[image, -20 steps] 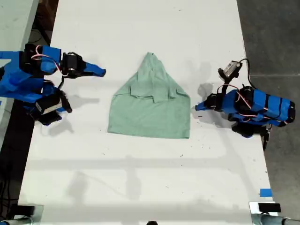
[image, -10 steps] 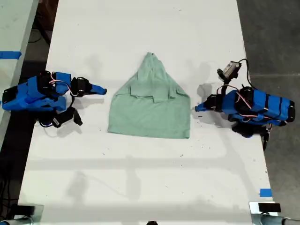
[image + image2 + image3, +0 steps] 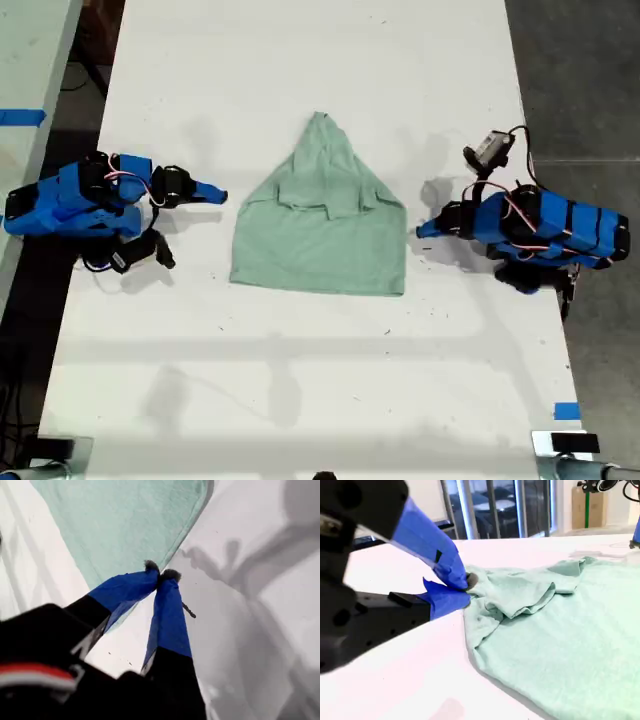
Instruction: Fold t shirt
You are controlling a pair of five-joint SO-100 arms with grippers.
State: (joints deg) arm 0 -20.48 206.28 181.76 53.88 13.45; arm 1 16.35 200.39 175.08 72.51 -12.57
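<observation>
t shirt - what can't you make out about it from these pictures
- Exterior view: how the t shirt is layered underneath is hidden by the folded top cloth.
- First wrist view: most of the shirt is cut off by the picture's edge, and my first gripper covers part of its border.
- Second wrist view: my second gripper overlaps the shirt's edge, so contact is unclear.

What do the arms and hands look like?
The arm at the exterior view's left and the arm at the exterior view's right both have blue shells, black motor blocks and looped pink-white cables. My first hand and my second hand have blue-taped fingers with dark grey tips, on black bodies.
</observation>
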